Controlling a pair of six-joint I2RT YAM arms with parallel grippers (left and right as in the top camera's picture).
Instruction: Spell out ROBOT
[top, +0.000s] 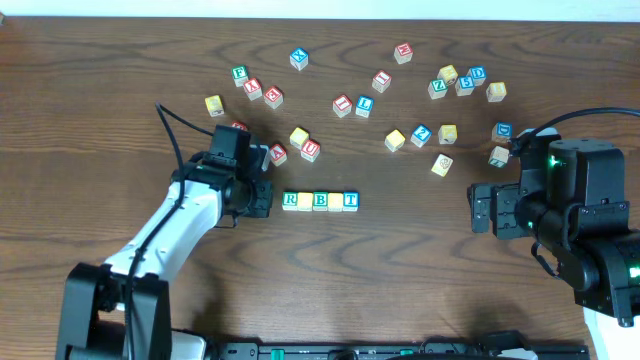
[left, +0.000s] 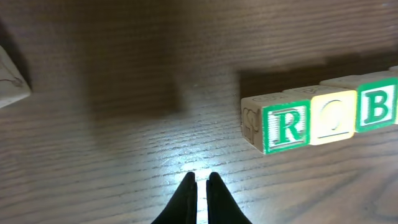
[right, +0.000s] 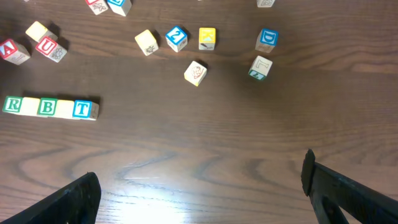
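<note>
A row of five letter blocks (top: 320, 200) lies mid-table. It reads green R (top: 290, 200), a yellow block, green B, a yellow block, blue T (top: 350, 200). My left gripper (top: 262, 195) is shut and empty, just left of the R. In the left wrist view its fingertips (left: 199, 182) sit together over bare wood, with the R (left: 286, 126), a pale O block (left: 334, 117) and the B to the right. My right gripper (top: 480, 208) is open and empty, far right of the row. The right wrist view (right: 198, 186) shows the row (right: 50, 107) at far left.
Several loose letter blocks lie scattered across the back of the table, such as a red U (top: 310, 150), a blue 2 (top: 421, 133), a blue D (top: 502, 131) and a pale block (top: 441, 164). A pale block (left: 9, 78) sits at the left edge of the left wrist view.
</note>
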